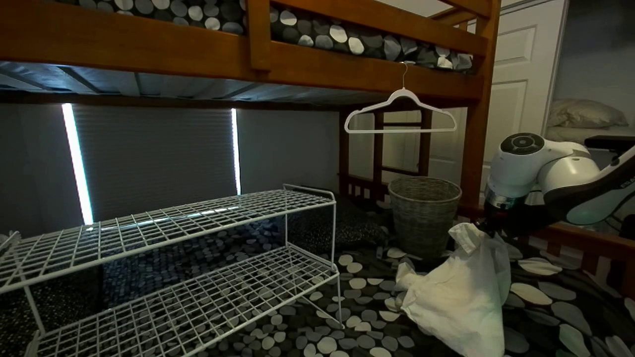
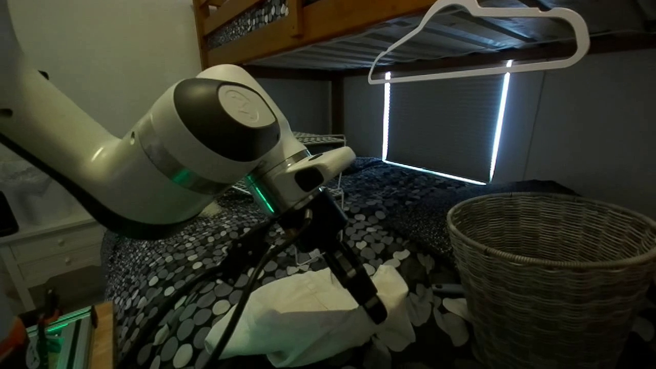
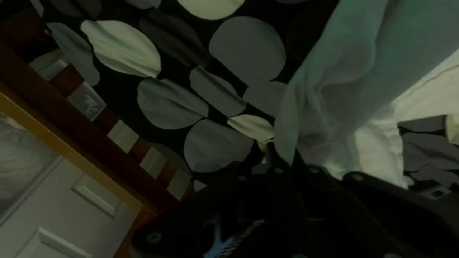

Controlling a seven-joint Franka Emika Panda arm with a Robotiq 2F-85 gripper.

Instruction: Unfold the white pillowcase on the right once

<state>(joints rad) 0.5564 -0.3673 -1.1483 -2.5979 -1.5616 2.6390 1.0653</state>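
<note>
The white pillowcase (image 1: 459, 297) hangs in folds from my gripper (image 1: 483, 227), with its lower part spread on the dotted bedspread. In an exterior view the pillowcase (image 2: 302, 312) lies bunched under and around the dark fingers of my gripper (image 2: 376, 310). In the wrist view a fold of the pillowcase (image 3: 337, 89) runs down between the fingertips of my gripper (image 3: 285, 157), which are closed on it. The rest of the cloth falls to the right of the jaws there. The cloth's underside and far edges are hidden.
A wicker basket (image 1: 424, 218) stands close to the cloth, also in an exterior view (image 2: 543, 302). A white wire rack (image 1: 198, 218) stands on the bed. A white hanger (image 1: 401, 131) hangs from the upper bunk's rail (image 1: 317, 62). A wooden bed rail (image 3: 71, 125) borders the bed.
</note>
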